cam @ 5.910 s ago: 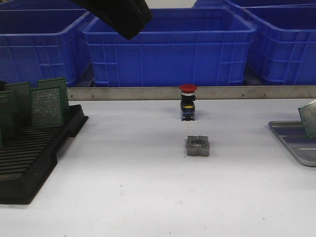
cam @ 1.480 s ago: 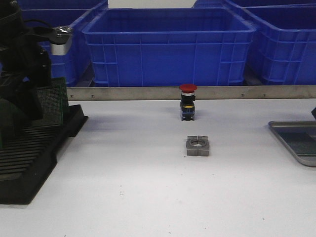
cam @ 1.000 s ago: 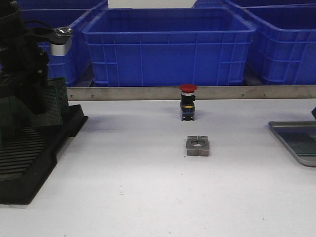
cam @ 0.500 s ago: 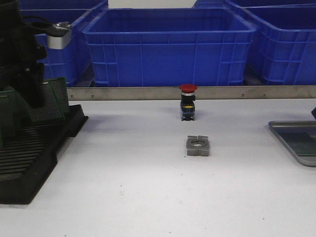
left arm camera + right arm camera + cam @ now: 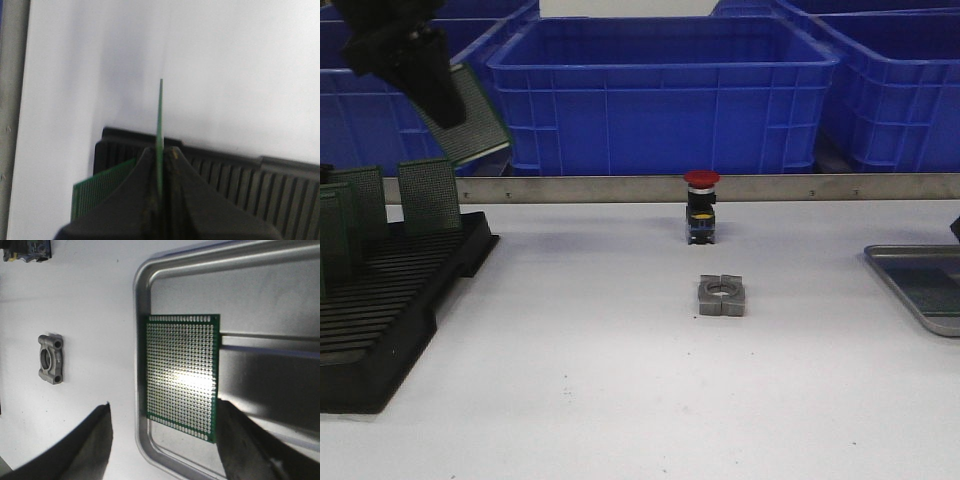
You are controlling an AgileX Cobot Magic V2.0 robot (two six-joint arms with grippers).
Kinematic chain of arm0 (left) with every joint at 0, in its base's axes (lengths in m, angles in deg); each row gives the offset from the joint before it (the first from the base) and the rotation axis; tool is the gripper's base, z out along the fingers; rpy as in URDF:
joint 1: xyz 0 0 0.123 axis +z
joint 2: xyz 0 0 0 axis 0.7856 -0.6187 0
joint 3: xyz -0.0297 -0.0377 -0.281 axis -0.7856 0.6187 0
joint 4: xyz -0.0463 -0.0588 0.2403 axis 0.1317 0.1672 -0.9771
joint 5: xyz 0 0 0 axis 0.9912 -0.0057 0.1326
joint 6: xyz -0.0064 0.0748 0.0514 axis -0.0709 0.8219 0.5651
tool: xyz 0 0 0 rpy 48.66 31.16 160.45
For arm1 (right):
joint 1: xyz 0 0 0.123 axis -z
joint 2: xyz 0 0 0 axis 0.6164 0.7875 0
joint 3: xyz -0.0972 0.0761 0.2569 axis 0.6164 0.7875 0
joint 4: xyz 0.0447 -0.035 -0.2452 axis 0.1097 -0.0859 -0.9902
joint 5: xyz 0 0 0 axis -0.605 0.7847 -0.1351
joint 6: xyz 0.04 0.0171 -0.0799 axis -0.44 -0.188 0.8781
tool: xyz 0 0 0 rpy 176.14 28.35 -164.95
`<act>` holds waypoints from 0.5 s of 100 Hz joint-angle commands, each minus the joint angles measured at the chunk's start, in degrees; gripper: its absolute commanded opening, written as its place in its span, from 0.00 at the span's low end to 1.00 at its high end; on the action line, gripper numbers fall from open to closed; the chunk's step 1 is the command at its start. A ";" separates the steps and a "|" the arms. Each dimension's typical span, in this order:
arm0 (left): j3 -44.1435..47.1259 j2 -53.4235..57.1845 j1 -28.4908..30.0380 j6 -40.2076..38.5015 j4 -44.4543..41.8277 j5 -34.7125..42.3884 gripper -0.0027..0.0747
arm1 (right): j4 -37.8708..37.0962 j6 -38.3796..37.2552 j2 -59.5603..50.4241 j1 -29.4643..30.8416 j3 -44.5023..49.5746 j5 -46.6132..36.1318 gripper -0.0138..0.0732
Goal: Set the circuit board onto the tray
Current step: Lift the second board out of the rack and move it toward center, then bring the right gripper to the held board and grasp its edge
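Observation:
My left gripper is shut on a green circuit board and holds it tilted, high above the black slotted rack. In the left wrist view the board shows edge-on, pinched between the fingers of the gripper. The silver tray lies at the table's right edge. In the right wrist view another green board lies flat in the tray. My right gripper hangs open and empty above it.
More green boards stand in the rack. A red-capped push button and a grey metal block sit mid-table. Big blue bins line the back behind a metal rail.
My left gripper has lifted the board up out of the rack and tilted it. The right arm and the tray have not moved over the last 1.5 s.

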 commanded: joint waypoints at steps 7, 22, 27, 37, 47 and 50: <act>-1.97 6.84 -4.84 -1.59 8.42 -2.61 0.01 | 3.01 0.46 -3.32 0.35 -1.28 2.67 0.71; -1.97 7.34 -11.06 -4.59 12.92 -2.61 0.01 | 3.01 0.46 -3.32 0.35 -1.28 3.19 0.71; -1.97 7.07 -13.30 -5.30 14.00 -2.61 0.01 | 3.01 0.46 -3.32 0.35 -1.28 3.28 0.71; -1.97 5.98 -17.69 -6.20 16.32 -2.61 0.01 | 3.01 0.46 -3.32 0.35 -1.28 3.34 0.71; -1.97 4.10 -20.83 -6.20 17.11 -2.61 0.01 | 3.01 0.51 -3.32 0.35 -1.28 3.33 0.71; -1.97 3.66 -21.54 -6.20 17.24 -2.61 0.01 | 3.01 0.51 -3.32 0.35 -1.28 3.33 0.71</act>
